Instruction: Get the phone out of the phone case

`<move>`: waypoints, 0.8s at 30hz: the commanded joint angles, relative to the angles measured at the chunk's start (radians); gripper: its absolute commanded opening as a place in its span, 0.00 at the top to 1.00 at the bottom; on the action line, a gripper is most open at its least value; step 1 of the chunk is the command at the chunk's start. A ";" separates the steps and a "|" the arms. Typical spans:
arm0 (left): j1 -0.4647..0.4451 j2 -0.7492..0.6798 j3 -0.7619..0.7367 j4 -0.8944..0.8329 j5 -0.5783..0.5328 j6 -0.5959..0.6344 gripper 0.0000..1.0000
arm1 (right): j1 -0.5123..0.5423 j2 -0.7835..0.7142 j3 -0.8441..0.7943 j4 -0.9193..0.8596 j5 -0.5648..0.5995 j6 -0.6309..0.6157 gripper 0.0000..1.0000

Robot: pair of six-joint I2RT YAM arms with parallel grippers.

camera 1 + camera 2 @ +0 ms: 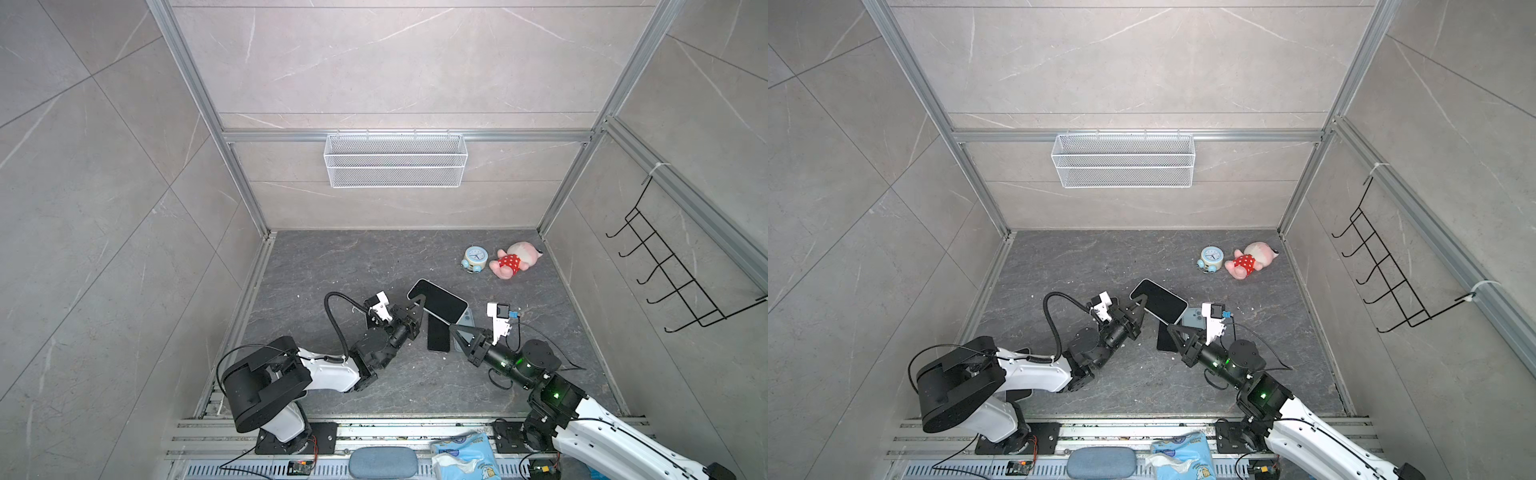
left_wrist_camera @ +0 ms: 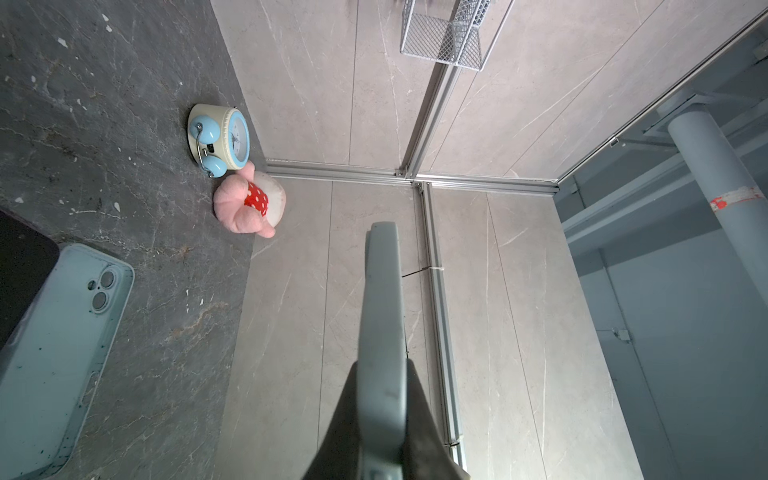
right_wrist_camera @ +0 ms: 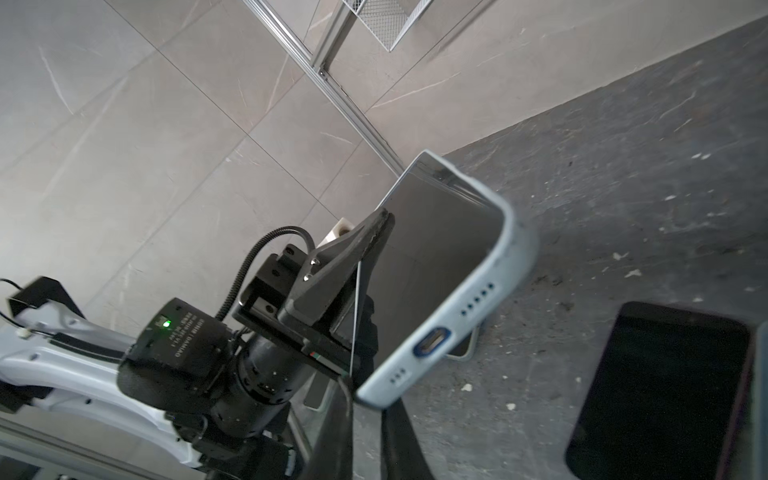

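Observation:
A phone [image 1: 440,301] [image 1: 1160,301] with a dark screen sits in a light blue phone case [image 3: 469,307] and is held tilted above the table between both arms. My left gripper [image 1: 420,300] [image 1: 1143,300] [image 3: 384,216] is shut on one long edge, and the left wrist view shows the case rim [image 2: 382,291] clamped between the jaws. My right gripper [image 1: 452,328] [image 1: 1170,327] [image 3: 368,395] is shut on the bottom corner beside the charging port. At the far end the case wall stands a little off the screen.
Under the held phone a second light blue case [image 1: 467,319] [image 2: 54,353] lies on the table, beside a flat black phone [image 1: 438,338] [image 3: 665,395]. An alarm clock [image 1: 474,258] and a pink plush toy [image 1: 513,259] sit at the back right. A wire basket [image 1: 395,160] hangs on the rear wall and a hook rack [image 1: 673,266] on the right wall.

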 commanded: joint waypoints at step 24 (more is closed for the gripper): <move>-0.024 -0.017 0.056 0.103 0.037 -0.014 1.00 | 0.005 -0.188 0.091 -0.386 0.261 -0.354 0.75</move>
